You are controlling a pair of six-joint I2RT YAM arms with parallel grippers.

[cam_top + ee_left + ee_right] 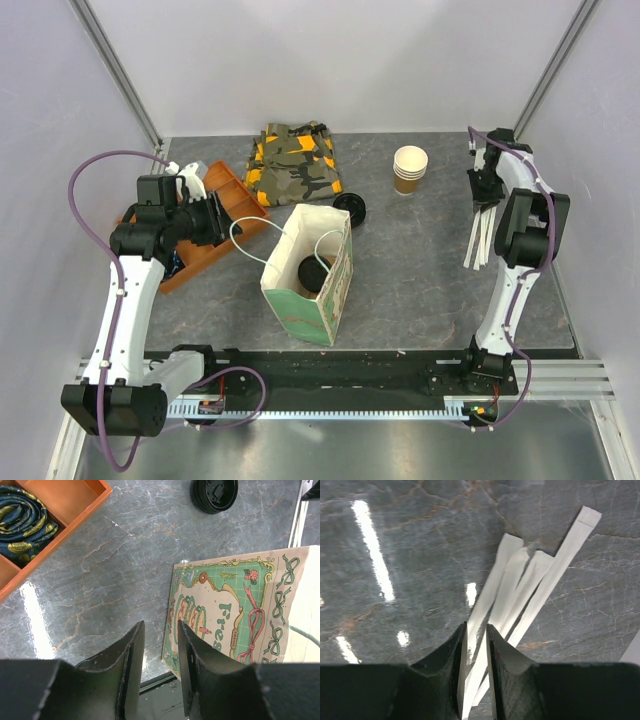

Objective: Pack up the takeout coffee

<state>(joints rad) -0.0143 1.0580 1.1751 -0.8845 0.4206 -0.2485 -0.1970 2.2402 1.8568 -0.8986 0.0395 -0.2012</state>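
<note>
- Top external view gives you the clearest read: the coffee (315, 274) already sits inside the paper bag (300, 305), and only its black lid shows through the open top.
- Your bag stands upright in the middle of the table (430, 280), with its string handles up.
- Your left gripper (222, 222) hangs to the left of the bag, above the near end of the orange tray (235, 190). It is apart from the bag and the cup.
- Left wrist view shows you that gripper (160, 630) with its fingers slightly parted and nothing between them. Bare table lies in the gap, and the bag's printed side (225, 620) is just to the right.
- That same view also shows you a loose black lid (214, 494) beyond the bag and a rolled patterned cloth (25, 515) in the tray (100, 497).
- Your right gripper (487, 190) is well away from the coffee, at the right side of the table over a bundle of white paper strips (477, 240).
- Right wrist view shows you that gripper (476, 630) nearly closed, with the strips (540, 580) lying just beneath its fingers.
- You can see a stack of lidless cups (410, 168) and a camouflage cloth (295, 165) at the far side.
</note>
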